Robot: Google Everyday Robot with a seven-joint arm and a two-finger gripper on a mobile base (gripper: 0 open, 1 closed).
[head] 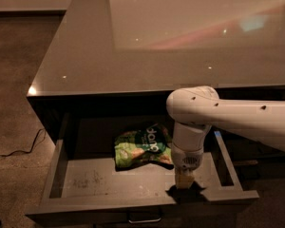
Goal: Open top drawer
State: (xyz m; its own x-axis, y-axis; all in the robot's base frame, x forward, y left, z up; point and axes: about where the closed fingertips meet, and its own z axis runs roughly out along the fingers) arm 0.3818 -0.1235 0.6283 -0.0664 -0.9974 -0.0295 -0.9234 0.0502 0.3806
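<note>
Nearest the camera, the small silver handle (145,219) sits at the centre of the top drawer (92,180), which stands pulled well out from under the surface (133,51), its scuffed grey floor showing. The gripper (183,179) points down inside the drawer, just behind the front rim and right of centre; whether its jaws are clenched or released I cannot tell. Behind it lies a green snack bag (141,146), close to the wrist. The opening looks all but done, so any last pull should run straight outward, gently, and the arm should lift clear without brushing the bag
</note>
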